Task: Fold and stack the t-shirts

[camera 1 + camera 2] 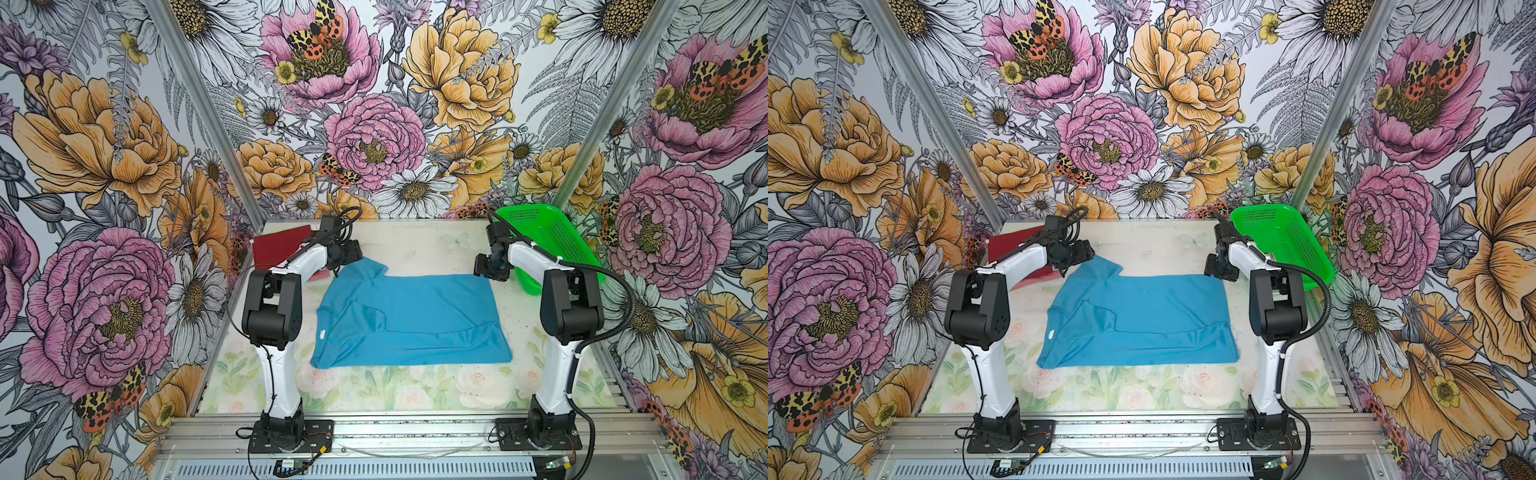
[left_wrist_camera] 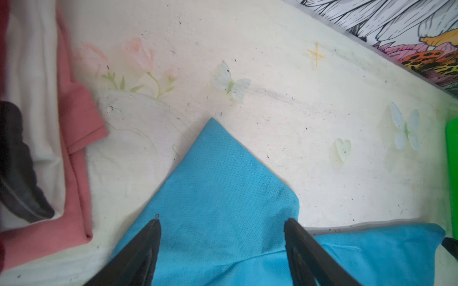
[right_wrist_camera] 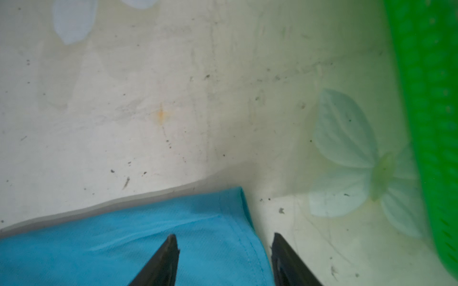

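One sky-blue t-shirt (image 1: 411, 316) on my feed: left gripper (image 2: 223, 220), jaws apart, astride its far-left corner, right gripper (image 3: 224, 237) likewise astride the far-right (green basket (image 1: 552, 237) nearby).

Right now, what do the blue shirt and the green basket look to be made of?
Blue shirt: soft matte knit, fibre unclear; fine pitted weave and stitched hem show. Green basket: moulded plastic, slightly glossy; walls pierced with rows of small holes.
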Robot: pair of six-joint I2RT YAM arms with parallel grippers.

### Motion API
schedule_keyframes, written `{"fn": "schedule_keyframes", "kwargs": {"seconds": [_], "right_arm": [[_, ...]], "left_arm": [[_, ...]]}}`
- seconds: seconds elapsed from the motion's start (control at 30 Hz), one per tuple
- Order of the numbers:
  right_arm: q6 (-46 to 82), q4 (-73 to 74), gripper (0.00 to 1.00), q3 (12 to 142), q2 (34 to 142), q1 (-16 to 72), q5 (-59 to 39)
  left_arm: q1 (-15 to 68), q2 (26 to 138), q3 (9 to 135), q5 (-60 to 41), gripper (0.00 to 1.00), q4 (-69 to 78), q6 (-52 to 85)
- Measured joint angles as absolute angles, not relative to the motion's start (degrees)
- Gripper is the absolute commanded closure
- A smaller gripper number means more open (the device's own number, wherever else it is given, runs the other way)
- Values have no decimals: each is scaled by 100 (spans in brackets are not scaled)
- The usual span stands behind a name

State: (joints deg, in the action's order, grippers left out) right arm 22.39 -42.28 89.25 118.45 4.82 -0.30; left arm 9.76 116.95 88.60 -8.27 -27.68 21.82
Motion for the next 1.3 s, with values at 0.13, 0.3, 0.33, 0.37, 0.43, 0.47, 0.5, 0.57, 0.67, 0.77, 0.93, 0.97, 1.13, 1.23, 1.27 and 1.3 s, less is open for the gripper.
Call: {"fn": "schedule_keyframes", "kwargs": {"seconds": [0.13, 0.3, 0.33, 0.37, 0.43, 0.47, 0.5, 0.57, 0.67, 0.77, 0.93, 0.97, 1.13, 1.23, 1.27, 1.3], "right_arm": [[2196, -4294, 57, 9303, 12121, 401, 19], [2178, -4364, 61, 9629, 12331, 329, -67], [2169, -4383, 63, 9649, 12355, 329, -93], [2161, -4418, 67, 9649, 12361, 329, -128], [2143, -4475, 75, 9649, 12370, 322, -156], [2130, -4497, 80, 9649, 12372, 314, -172], [2134, -4508, 84, 9649, 12379, 314, -176], [2115, -4536, 92, 9649, 12392, 314, -178], [2115, -4563, 100, 9649, 12429, 314, -180], [2130, -4576, 100, 9649, 12444, 311, -176], [2104, -4593, 100, 9649, 12444, 311, -178], [2091, -4591, 100, 9649, 12444, 311, -178], [2086, -4595, 100, 9649, 12442, 311, -178], [2086, -4604, 100, 9649, 12442, 305, -198], [2086, -4604, 100, 9649, 12442, 305, -211], [2086, -4604, 100, 9649, 12436, 303, -222]], "left_arm": [[950, 11869, 9091, -849, 23, -2766, 2067], [932, 12130, 9454, -939, 23, -2759, 2032], [921, 12195, 9518, -972, 23, -2755, 2032], [906, 12278, 9581, -991, 23, -2751, 2032], [882, 12442, 9675, -1007, 23, -2744, 2034], [873, 12538, 9717, -1013, 23, -2746, 2034], [869, 12617, 9751, -1015, 23, -2749, 2034], [869, 12814, 9856, -1022, 23, -2764, 2034], [869, 13013, 9992, -1022, 27, -2816, 2032], [869, 13170, 10215, -1024, 30, -2858, 2032], [869, 13443, 10641, -1039, 37, -2858, 2005], [869, 13500, 10724, -1041, 38, -2862, 1994], [871, 13727, 11004, -1094, 48, -2930, 1949], [875, 13727, 11004, -1098, 50, -2985, 1940], [875, 13727, 11004, -1098, 50, -2991, 1927], [878, 13727, 11004, -1096, 52, -3006, 1916]]}}
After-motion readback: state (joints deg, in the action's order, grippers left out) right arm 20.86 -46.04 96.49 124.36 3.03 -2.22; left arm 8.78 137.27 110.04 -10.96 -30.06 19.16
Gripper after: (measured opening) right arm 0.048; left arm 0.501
